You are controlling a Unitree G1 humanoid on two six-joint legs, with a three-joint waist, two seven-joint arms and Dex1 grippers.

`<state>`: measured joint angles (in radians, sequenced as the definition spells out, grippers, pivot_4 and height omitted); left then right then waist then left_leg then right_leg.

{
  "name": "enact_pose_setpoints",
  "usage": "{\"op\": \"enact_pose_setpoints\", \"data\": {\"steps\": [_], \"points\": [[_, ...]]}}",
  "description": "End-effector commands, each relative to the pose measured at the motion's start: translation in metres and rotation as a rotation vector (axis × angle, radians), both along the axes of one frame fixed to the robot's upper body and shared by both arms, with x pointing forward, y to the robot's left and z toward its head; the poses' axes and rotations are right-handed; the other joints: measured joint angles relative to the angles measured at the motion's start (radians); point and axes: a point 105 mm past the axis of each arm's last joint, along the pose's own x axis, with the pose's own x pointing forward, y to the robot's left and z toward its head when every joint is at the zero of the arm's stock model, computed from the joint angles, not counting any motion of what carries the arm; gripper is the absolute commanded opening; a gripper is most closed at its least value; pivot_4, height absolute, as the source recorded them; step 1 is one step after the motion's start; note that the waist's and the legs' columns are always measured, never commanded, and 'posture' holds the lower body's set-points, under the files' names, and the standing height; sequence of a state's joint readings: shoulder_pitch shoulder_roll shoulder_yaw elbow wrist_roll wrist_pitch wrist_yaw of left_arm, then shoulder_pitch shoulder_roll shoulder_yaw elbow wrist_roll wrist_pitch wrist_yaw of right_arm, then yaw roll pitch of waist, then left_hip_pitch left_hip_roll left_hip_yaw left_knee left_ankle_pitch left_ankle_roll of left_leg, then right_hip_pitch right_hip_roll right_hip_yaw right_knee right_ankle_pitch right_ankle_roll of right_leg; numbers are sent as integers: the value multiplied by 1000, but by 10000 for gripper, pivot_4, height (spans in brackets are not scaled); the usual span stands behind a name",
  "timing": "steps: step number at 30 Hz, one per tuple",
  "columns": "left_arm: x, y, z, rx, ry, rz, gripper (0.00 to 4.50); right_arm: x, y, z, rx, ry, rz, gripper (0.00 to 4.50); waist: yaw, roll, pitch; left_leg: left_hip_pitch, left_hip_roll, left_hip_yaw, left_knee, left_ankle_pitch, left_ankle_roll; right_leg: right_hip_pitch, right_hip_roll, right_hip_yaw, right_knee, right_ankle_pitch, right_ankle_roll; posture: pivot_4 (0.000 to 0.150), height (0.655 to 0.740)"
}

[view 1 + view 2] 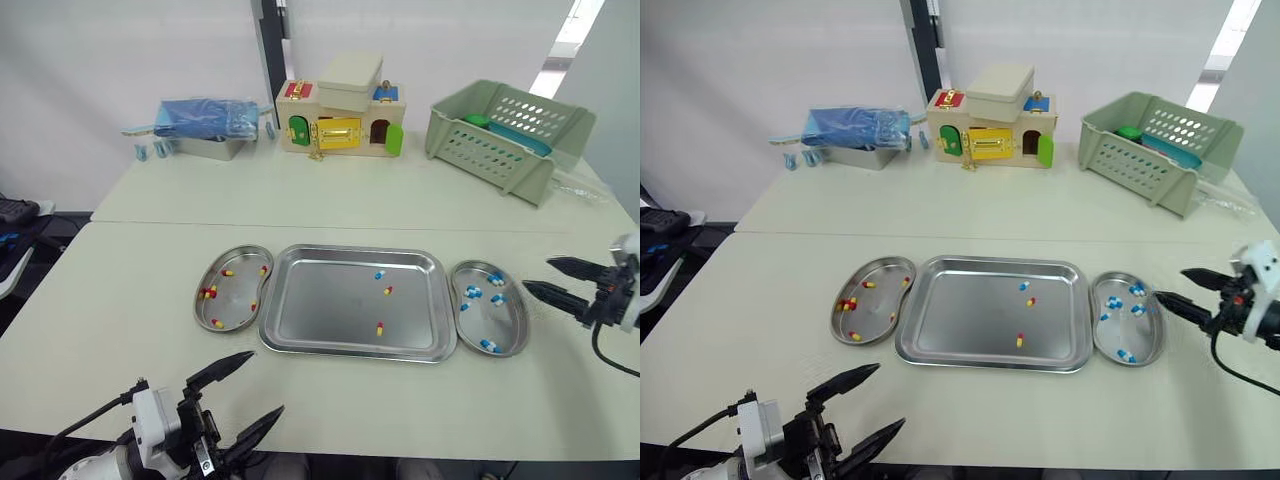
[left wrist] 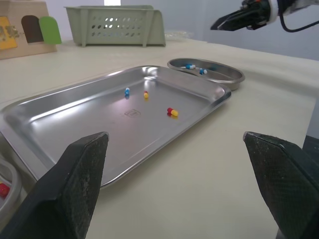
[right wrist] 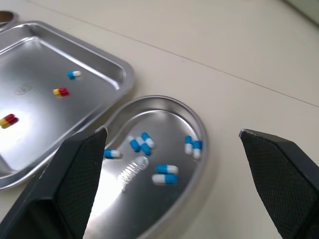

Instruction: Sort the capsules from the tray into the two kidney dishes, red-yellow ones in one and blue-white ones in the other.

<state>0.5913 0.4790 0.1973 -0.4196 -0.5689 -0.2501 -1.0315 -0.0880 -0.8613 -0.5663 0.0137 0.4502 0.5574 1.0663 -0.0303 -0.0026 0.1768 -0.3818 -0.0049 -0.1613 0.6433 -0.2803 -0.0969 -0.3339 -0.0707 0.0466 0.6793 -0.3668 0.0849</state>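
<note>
A steel tray lies mid-table and holds one blue-white capsule and two red-yellow capsules. The left kidney dish beside it holds several red-yellow capsules. The right kidney dish holds several blue-white capsules. My left gripper hangs open and empty near the table's front edge, short of the left dish. My right gripper is open and empty just right of the right dish, pointing at it.
At the back stand a wooden toy house, a green plastic basket and a metal box with a blue bag. A seam crosses the table behind the tray. Bare tabletop lies in front of the tray.
</note>
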Motion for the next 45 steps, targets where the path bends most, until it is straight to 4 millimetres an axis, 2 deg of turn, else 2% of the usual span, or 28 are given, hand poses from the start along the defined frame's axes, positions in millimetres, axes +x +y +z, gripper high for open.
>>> {"op": "enact_pose_setpoints", "data": {"steps": [1, 9, 19, 26, 28, 30, 34, 39, 42, 45], "points": [[-1, 4, 6, -13, -19, 53, 45000, -6, -30, 19, 13, -173, -174, 44834, -5, 0, 0, 0, 0, 0, 0, 0, 0, 0, 0, 0, 0, 0, 0, 1500, 7400], [-7, 8, 2, -14, 2, 96, 45000, -15, -56, -14, 49, -189, -377, 44834, -11, 1, -1, 1, 0, 1, 0, 0, 0, 1, 0, 1, 1, 0, 0, 1500, 7400], [-9, 12, 6, -4, 2, 127, 45000, -19, -53, -25, 29, -151, -337, 44834, -10, 2, -1, 1, 0, 1, 0, 0, 0, 1, 0, 1, 0, 0, 0, 1500, 7400], [-8, 11, 5, -6, -1, 134, 45000, -23, -50, -21, -4, -146, -278, 44834, -10, 2, -1, 1, 0, 1, 0, 0, 0, 1, 0, 1, 0, 0, 0, 1500, 7400], [-7, 11, 6, -3, -5, 132, 45000, -28, -40, -17, -7, -149, -208, 44834, -10, 2, -1, 1, 0, 1, 0, 0, 0, 1, 0, 1, 0, 0, 0, 1500, 7400], [-3, 13, 8, 6, -6, 125, 45000, -38, -21, -11, 10, -128, -111, 44834, -7, 3, -2, 1, 0, 1, 0, 0, 0, 1, 0, 1, 0, 0, 0, 1500, 7400], [10, 16, 16, 8, -17, 130, 45000, -67, 27, -20, 12, -53, 98, 44834, -2, 3, -2, 1, 0, 0, 0, 0, 0, 1, 0, 1, 0, 0, 0, 1500, 7400], [34, 12, 28, 8, -22, 102, 45000, -102, 82, -24, 70, -16, 265, 44834, 3, 3, -3, 0, 0, -1, 0, 0, 0, 2, 0, 0, 0, 0, 0, 1500, 7400], [47, 10, 33, 29, -1, 57, 45000, -119, 104, -29, 71, -7, 332, 44834, 1, 2, -3, 1, 0, -1, 0, 0, 0, 2, 0, -1, 0, 0, 0, 1500, 7400], [58, 7, 36, 85, 46, -8, 45000, -130, 118, -34, 36, -25, 374, 44834, -3, 2, -3, 2, 0, -1, 0, 0, 0, 2, 1, -1, 1, 0, 0, 1500, 7400]]}}
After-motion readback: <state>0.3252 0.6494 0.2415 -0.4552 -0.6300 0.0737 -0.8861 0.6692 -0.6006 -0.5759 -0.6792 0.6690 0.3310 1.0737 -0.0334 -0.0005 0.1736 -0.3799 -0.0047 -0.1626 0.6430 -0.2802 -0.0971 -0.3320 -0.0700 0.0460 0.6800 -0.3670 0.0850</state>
